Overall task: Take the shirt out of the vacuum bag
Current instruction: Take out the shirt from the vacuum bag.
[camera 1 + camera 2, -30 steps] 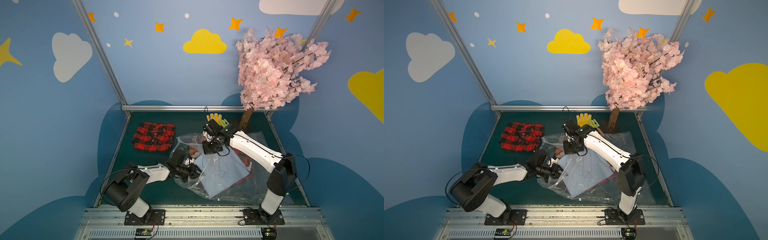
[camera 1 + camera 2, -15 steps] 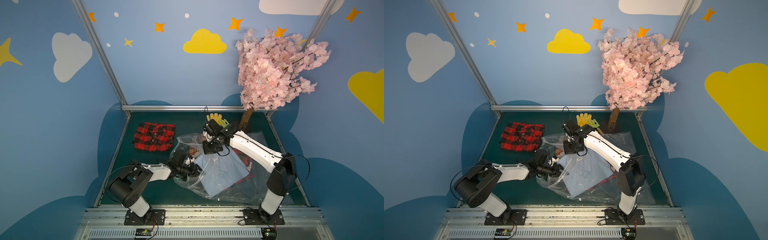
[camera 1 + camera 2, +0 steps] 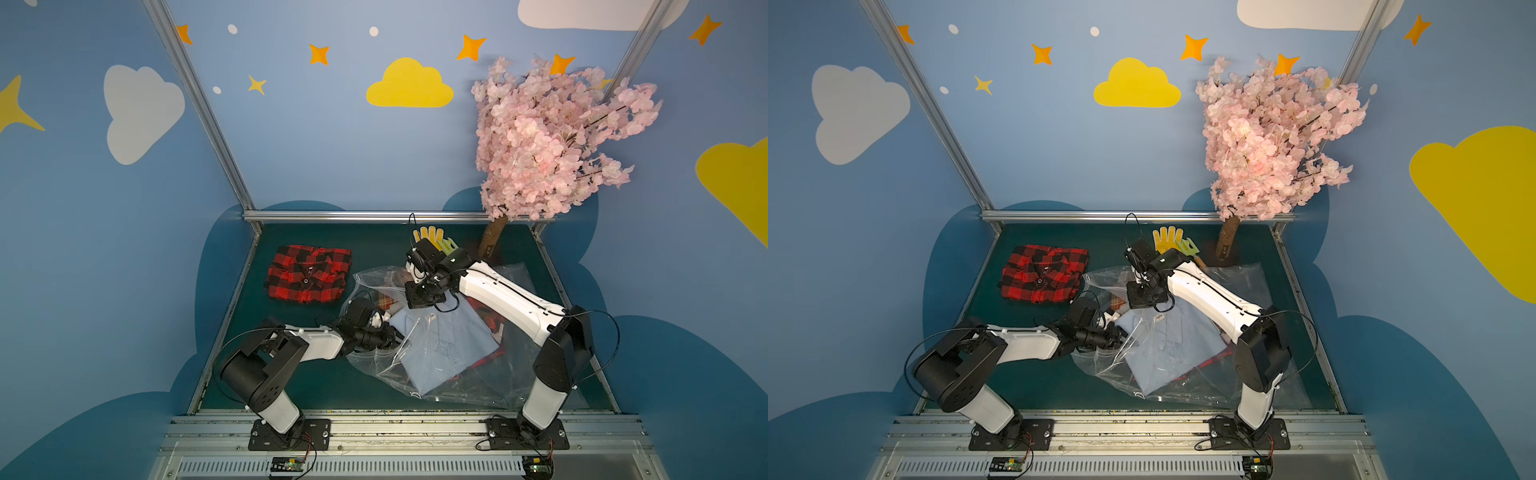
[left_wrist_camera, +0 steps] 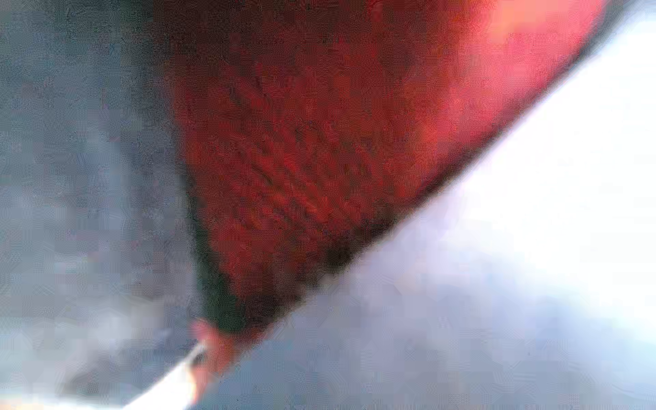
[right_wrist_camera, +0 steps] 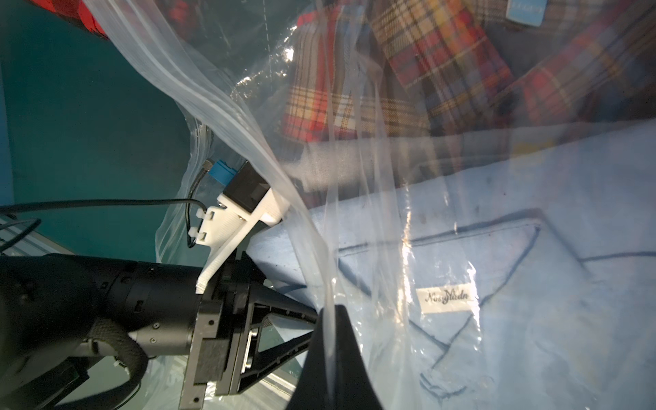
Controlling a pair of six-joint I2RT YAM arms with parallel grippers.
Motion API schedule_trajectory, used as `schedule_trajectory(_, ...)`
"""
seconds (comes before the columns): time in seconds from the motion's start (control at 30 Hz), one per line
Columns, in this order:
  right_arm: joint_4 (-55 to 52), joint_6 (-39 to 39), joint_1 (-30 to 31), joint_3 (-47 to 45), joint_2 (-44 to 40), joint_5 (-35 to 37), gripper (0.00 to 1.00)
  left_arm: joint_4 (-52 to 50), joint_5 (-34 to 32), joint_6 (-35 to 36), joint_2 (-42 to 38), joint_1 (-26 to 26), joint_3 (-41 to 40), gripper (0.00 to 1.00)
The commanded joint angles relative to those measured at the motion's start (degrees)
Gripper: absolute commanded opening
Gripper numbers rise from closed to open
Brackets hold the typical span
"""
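Observation:
The clear vacuum bag (image 3: 505, 374) (image 3: 1229, 386) lies crumpled mid-table. A folded light blue shirt (image 3: 444, 345) (image 3: 1175, 345) (image 5: 532, 284) is inside it, on top of plaid shirts (image 5: 426, 64). My right gripper (image 3: 415, 305) (image 3: 1142, 303) (image 5: 330, 319) is shut on the bag's upper film near the zip-seal strip (image 5: 213, 106) and holds the mouth up. My left gripper (image 3: 395, 334) (image 3: 1121, 336) (image 5: 303, 326) reaches into the mouth at the blue shirt's edge. Its fingertips are hidden behind my right finger. The left wrist view is a blur of red (image 4: 301, 159) and pale (image 4: 497, 284) fabric.
A red-and-black checked shirt (image 3: 307, 274) (image 3: 1042, 274) lies folded on the green table at the back left. A pink blossom tree (image 3: 552, 137) stands at the back right. A yellow glove (image 3: 432, 235) and a small green rake (image 3: 1190, 249) lie behind my right arm.
My left arm has swung its elbow inward and pushed the gripper slightly deeper into the bag mouth. The right arm and the bag film it holds have stayed put.

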Motion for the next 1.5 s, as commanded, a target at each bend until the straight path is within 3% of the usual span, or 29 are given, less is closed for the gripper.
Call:
schedule_trajectory(0.0, -0.3, 0.5, 0.3, -0.1, 0.8, 0.6, 0.00, 1.6, 0.3, 0.4, -2.2, -0.3, 1.4, 0.35)
schedule_trajectory(0.23, -0.4, 0.4, 0.2, -0.2, 0.6, 0.8, 0.00, -2.3, 1.5, 3.1, -3.4, -0.3, 1.7, 0.09)
schedule_trajectory(0.33, -0.4, 0.3, 0.1, -0.5, 0.3, 1.5, 0.00, -11.0, 0.0, 7.9, -6.8, -0.3, 3.5, 0.03)
schedule_trajectory(0.47, -0.5, 0.6, -0.1, -1.1, 0.2, 2.5, 0.00, -23.8, -2.2, 14.2, -11.2, 0.1, 6.3, 0.03)
schedule_trajectory(0.9, -1.2, 1.1, -0.6, -2.2, 1.9, 4.1, 0.00, -38.2, -3.7, 20.0, -19.3, 2.3, 10.7, 0.03)
schedule_trajectory(1.17, -1.8, 1.3, -1.1, -3.3, 1.8, 5.5, 0.00, -42.2, -3.4, 22.1, -22.9, 6.5, 11.3, 0.03)
schedule_trajectory(1.33, -1.0, 1.4, -1.1, -3.9, 2.1, 4.9, 0.00, -38.4, 0.1, 20.6, -20.8, 5.8, 11.3, 0.03)
schedule_trajectory(1.47, -1.0, 1.3, -1.1, -4.1, 2.4, 4.6, 0.00, -38.3, -0.6, 21.4, -19.5, 6.2, 11.6, 0.03)
